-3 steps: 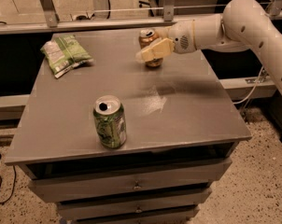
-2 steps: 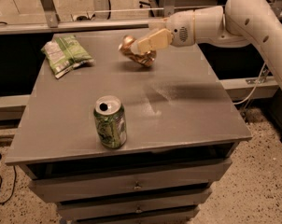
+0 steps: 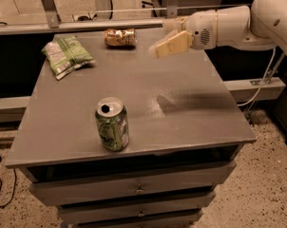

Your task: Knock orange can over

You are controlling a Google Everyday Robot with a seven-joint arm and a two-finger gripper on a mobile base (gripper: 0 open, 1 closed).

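Observation:
The orange can (image 3: 119,37) lies on its side near the far edge of the grey table (image 3: 191,122), its silver top pointing left. My gripper (image 3: 158,50) hovers above the table to the right of the can, a short gap away from it. Its fingers are wide open and hold nothing. The white arm (image 3: 238,25) reaches in from the right.
A green-and-white can (image 3: 112,124) stands upright near the front edge of the table. A green snack bag (image 3: 66,55) lies at the far left. Drawers (image 3: 138,189) sit below the tabletop. A metal rail (image 3: 77,25) runs behind the table.
The orange can stood upright at the gripper, then tipped and rolled left; it now lies on its side. My gripper has drawn back to the right of it.

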